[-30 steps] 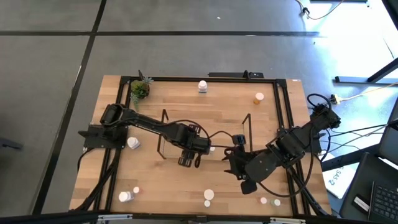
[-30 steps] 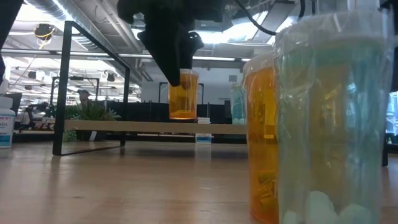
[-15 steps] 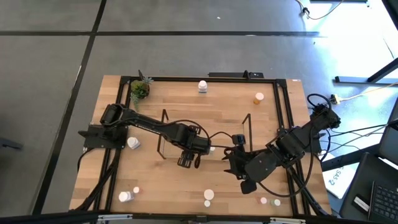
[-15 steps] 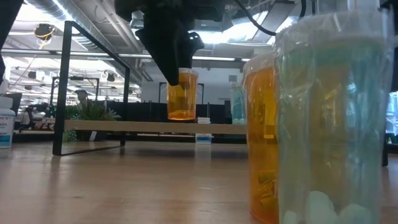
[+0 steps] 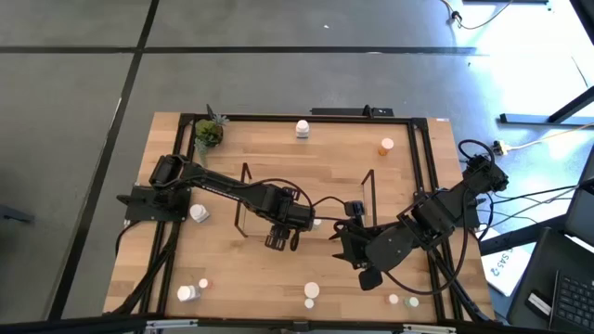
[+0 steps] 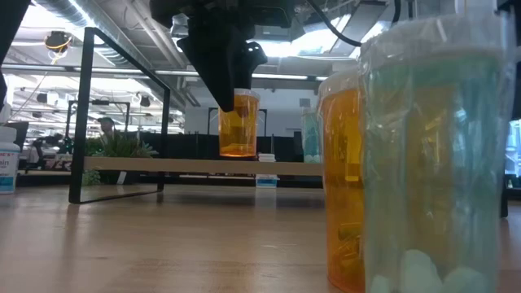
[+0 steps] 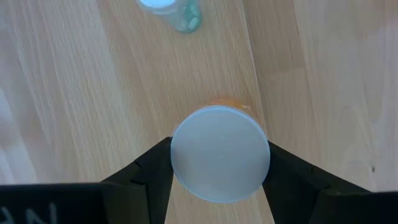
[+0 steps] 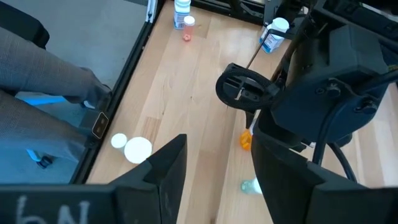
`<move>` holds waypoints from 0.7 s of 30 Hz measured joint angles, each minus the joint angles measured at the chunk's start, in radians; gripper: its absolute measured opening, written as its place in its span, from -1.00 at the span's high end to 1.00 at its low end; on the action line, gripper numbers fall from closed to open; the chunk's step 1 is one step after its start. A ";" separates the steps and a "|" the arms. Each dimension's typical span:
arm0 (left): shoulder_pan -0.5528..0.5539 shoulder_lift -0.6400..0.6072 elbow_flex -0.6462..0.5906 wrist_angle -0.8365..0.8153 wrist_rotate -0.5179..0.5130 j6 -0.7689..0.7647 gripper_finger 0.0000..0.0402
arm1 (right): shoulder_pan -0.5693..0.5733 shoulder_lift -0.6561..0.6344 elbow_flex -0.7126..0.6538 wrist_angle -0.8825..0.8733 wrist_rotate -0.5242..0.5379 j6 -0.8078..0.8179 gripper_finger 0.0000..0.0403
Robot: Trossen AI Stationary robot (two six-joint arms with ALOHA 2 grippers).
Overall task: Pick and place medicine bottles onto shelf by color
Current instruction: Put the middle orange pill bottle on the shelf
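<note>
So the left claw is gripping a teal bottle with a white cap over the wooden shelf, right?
Not quite: the small round bottle with the white cap in the left claw is orange, not teal, as the low view shows. The rest holds: the claw is shut on it over the light wood shelf.

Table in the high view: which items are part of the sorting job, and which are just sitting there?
Job:
orange bottle, held by the left gripper over the shelf
teal bottle
loose bottles near the table's edges

Just there:
potted plant
right gripper, open, waiting beside the shelf
</note>
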 joint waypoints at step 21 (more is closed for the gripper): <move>0.007 -0.001 0.000 0.005 0.002 -0.003 -0.09 | 0.000 0.000 0.000 0.000 0.000 0.003 0.10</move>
